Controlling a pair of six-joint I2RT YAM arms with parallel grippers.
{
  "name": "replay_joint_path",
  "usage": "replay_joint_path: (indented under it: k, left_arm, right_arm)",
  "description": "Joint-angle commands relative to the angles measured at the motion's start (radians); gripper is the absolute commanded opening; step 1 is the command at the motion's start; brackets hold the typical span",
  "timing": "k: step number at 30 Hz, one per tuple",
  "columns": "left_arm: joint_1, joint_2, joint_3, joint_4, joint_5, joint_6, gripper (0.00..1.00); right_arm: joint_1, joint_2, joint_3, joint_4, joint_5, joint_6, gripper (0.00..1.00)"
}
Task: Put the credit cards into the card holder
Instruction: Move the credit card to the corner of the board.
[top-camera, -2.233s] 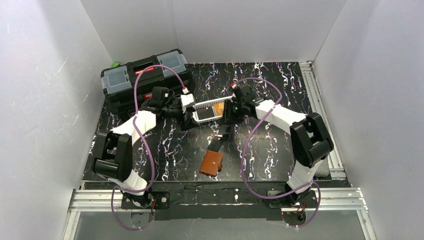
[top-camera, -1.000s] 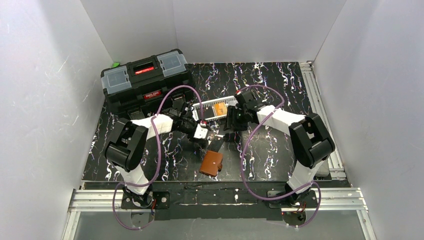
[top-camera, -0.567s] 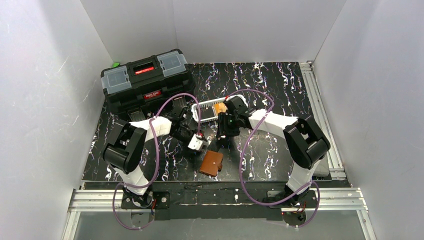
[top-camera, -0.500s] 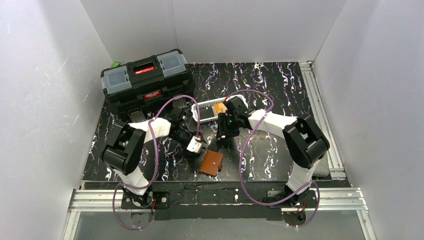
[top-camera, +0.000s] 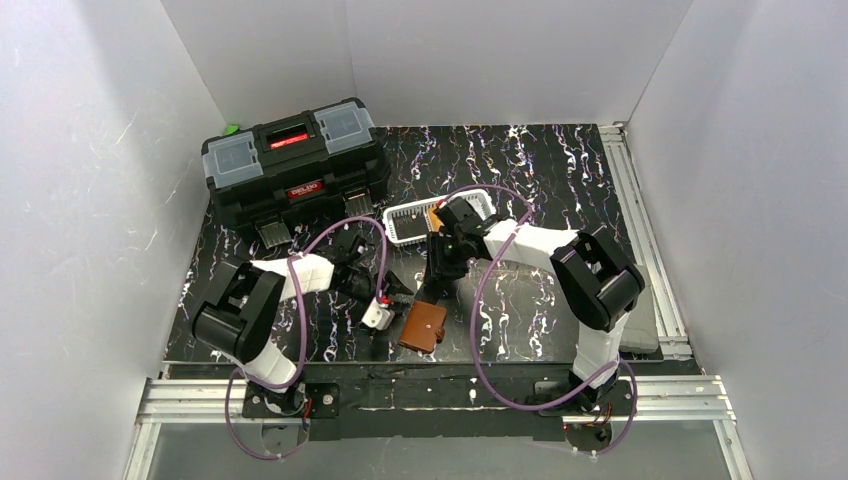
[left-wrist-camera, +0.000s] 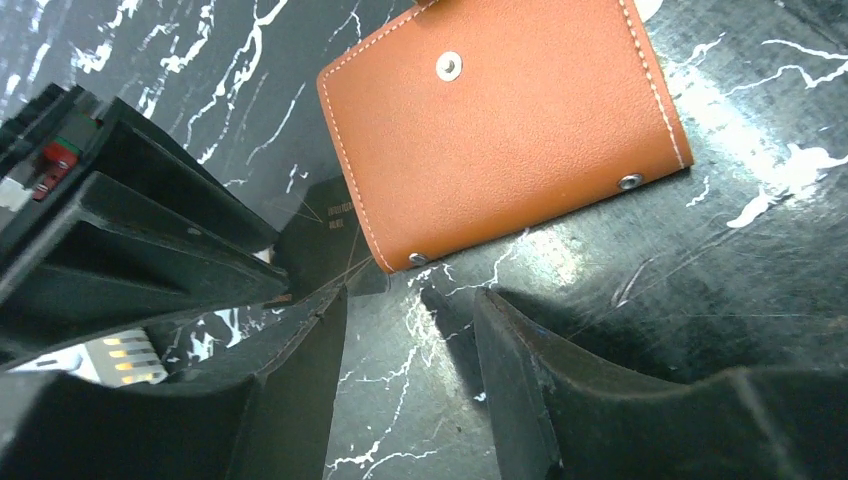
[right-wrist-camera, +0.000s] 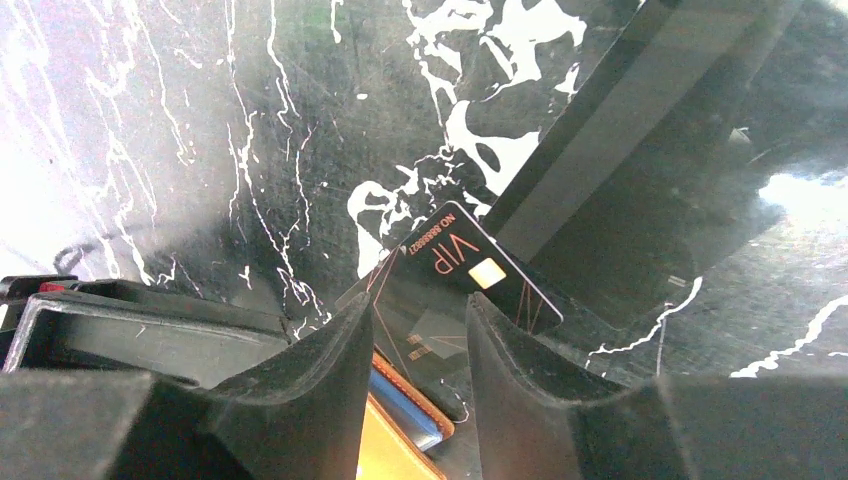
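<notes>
The brown leather card holder (top-camera: 423, 327) lies closed near the table's front; in the left wrist view (left-wrist-camera: 500, 130) its snap studs show. A dark VIP credit card (right-wrist-camera: 450, 265) lies flat on the table, its near end tucked against the holder's edge (right-wrist-camera: 415, 420); a corner shows in the left wrist view (left-wrist-camera: 330, 230). My right gripper (top-camera: 437, 283) (right-wrist-camera: 420, 305) is open, fingers just over this card. My left gripper (top-camera: 393, 297) (left-wrist-camera: 412, 300) is open and empty just left of the holder. Orange-gold cards (top-camera: 437, 214) stand in the white basket.
A white slotted basket (top-camera: 410, 222) stands behind the right gripper. A big black toolbox (top-camera: 290, 160) fills the back left. A dark flat strip (right-wrist-camera: 620, 150) lies beyond the VIP card. White walls close in three sides.
Both grippers have left the white basket and come forward and down: the left one to the holder's left side, the right one onto the dark card. The basket now rests flat.
</notes>
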Motion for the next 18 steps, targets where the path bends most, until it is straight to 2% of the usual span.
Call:
replay_joint_path:
  k: [1, 10, 18]
  left_arm:
    - [0.002, -0.027, -0.082, 0.152, -0.017, 0.027, 0.5]
    - [0.002, -0.038, -0.115, 0.203, -0.028, 0.019, 0.5]
    - [0.002, -0.034, -0.132, 0.245, -0.021, 0.022, 0.5]
  right_arm:
    - [0.018, 0.025, 0.017, -0.04, -0.021, 0.007, 0.46]
    - [-0.033, -0.088, 0.022, -0.115, 0.074, -0.036, 0.51]
    - [-0.043, -0.092, -0.039, -0.091, 0.058, -0.016, 0.51]
